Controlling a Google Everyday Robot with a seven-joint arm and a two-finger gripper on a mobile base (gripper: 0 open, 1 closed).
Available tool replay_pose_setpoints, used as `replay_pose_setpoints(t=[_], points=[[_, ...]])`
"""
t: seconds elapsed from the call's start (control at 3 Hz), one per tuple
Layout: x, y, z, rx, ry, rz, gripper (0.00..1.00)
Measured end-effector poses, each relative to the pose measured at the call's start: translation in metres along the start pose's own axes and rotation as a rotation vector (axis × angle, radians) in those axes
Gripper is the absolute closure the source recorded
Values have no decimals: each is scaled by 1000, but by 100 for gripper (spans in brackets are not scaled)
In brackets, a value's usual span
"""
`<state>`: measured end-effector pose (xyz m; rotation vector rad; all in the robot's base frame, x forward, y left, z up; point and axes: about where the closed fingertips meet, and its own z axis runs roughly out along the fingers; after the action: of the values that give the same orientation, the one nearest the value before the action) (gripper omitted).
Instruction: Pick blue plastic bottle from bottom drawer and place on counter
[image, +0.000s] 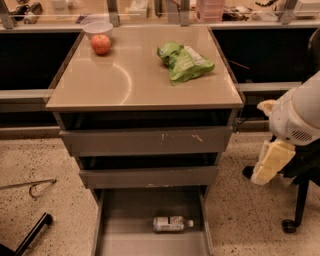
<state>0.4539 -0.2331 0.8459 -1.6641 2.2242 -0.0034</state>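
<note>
The blue plastic bottle lies on its side on the floor of the open bottom drawer, cap pointing right, near the drawer's front. The beige counter is the top of the grey three-drawer cabinet. My gripper, a pale yellowish part under the white arm, hangs to the right of the cabinet at about middle-drawer height. It is well apart from the bottle and holds nothing that I can see.
A green snack bag lies on the counter's right back part. A red apple and a white bowl are at its left back. The scratched upper drawer and middle drawer are slightly open. A chair base stands at right.
</note>
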Motion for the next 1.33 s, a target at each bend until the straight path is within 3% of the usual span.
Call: replay_pose_setpoints(t=[0.33,0.67,1.0,1.33], points=[[-4,-13,6,59,-23,3,0],[-4,-13,6,58,-23,3,0],[-10,0,50,-1,-68,-13,0],[-18,24,128,-74,-174,-34,0]])
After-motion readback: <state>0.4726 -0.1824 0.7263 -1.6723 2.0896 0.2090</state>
